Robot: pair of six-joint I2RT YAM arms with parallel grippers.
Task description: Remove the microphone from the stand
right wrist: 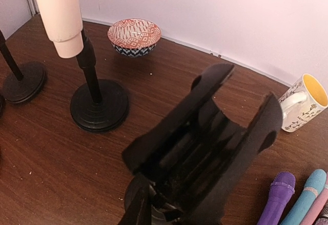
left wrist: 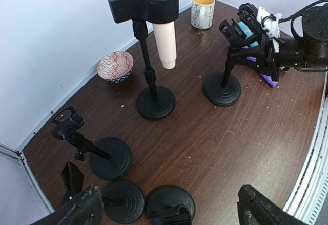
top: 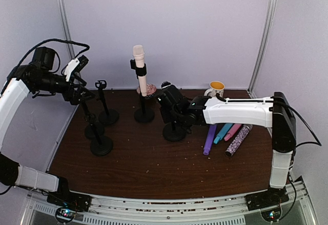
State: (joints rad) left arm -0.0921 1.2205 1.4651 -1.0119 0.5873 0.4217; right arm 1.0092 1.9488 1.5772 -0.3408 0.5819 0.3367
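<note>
Your left gripper [top: 79, 93] hangs released over the empty stands [top: 101, 145]. The microphone [top: 139, 66] sits clipped upright in the centre stand [top: 144, 115], so removal isn't done. Your right gripper [top: 171, 104] is at an empty clip [right wrist: 205, 133]; I can't tell if it's clamped.

Cropping the pink microphone [right wrist: 57, 15] at the top edge, ahead and left of the right jaws, and likewise far ahead of the left jaws. Blending the right jaws into the black clip [right wrist: 205, 133], leaving any hold unclear. Hiding most of its stand [top: 174, 131] beneath that clip. Cutting off the purple microphone [right wrist: 279, 199] just right of those jaws, and the left fingers [left wrist: 77, 209] at the bottom edge.
</note>
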